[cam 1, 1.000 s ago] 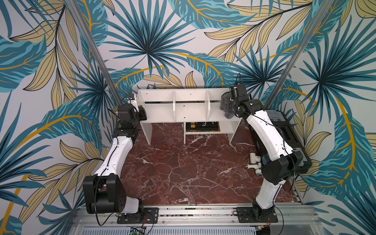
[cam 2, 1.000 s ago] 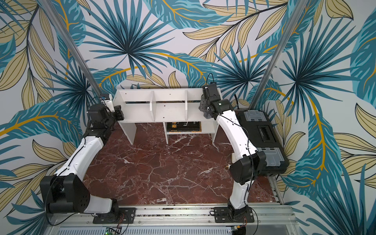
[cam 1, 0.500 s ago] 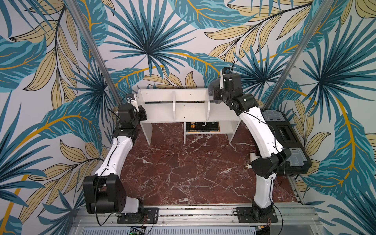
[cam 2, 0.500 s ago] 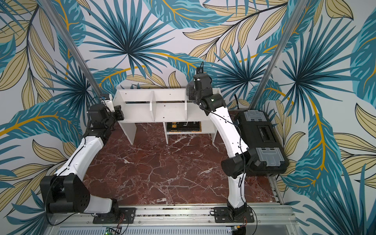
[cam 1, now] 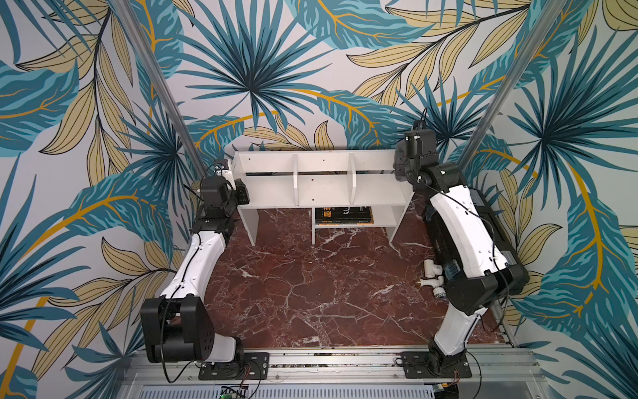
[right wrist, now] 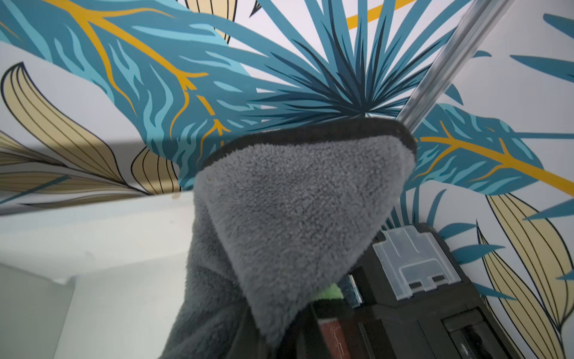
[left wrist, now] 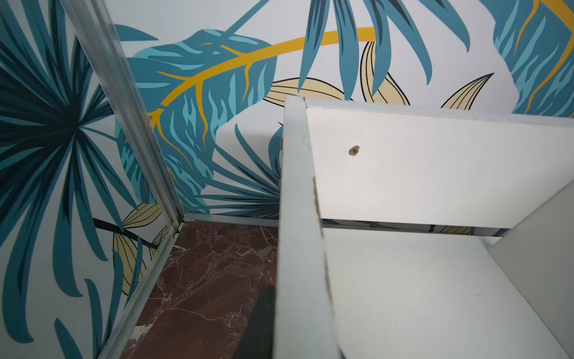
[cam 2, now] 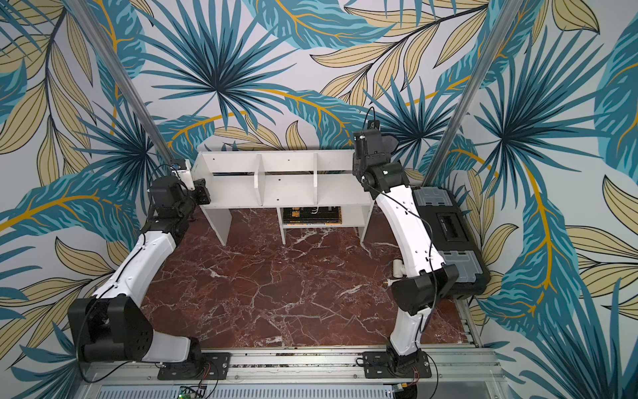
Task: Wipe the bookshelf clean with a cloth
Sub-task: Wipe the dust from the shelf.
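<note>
Leafy wall (cam 1: 310, 51), right end effector (cam 1: 402, 165) clamped on cloth (right wrist: 295, 202)

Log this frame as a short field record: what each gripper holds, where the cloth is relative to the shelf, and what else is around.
left gripper: shut on the left end panel of the bookshelf
right gripper: shut on the cloth
cloth position: at the bookshelf's right end near its top; contact unclear
lower cubby: black-and-orange flat item
right of shelf: black toolbox
tabletop: white pipe fittings
</note>
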You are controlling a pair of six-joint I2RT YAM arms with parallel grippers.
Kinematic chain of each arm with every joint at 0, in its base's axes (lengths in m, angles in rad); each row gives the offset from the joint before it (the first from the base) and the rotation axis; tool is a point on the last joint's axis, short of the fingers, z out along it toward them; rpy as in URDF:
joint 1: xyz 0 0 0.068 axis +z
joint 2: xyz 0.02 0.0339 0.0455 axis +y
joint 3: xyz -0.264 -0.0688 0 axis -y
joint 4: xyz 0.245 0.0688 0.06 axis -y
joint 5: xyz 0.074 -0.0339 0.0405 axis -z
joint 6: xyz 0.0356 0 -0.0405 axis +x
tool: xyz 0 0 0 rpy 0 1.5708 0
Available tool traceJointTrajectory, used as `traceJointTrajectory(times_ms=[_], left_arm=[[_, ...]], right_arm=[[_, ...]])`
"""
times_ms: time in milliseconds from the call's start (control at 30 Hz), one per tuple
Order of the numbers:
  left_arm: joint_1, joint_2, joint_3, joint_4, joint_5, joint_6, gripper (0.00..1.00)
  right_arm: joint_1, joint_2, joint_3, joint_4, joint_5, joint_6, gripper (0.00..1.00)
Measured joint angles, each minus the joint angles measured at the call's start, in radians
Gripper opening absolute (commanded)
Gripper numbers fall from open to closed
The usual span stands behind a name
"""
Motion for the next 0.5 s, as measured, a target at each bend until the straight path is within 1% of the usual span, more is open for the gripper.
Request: traceJointTrajectory(times_ms=[133, 267, 367, 500], left_arm=[[0.000, 0.000, 0.000, 0.000, 0.000, 0.000, 0.00], [0.000, 0.000, 0.000, 0.000, 0.000, 0.000, 0.00], [0.000, 0.000, 0.000, 0.000, 0.000, 0.000, 0.00], [0.000, 0.000, 0.000, 0.000, 0.000, 0.000, 0.00]], right_arm=[[0.048, -0.122, -0.189, 0.018, -0.015, 0.039, 0.00], [0.088, -0.163, -0.307, 0.028, -0.069, 0.087, 0.00], [0.094, -0.117, -0.304, 0.032, -0.122, 0.109, 0.00], [0.092, 0.003, -0.212, 0.049, -0.201, 0.124, 0.00]])
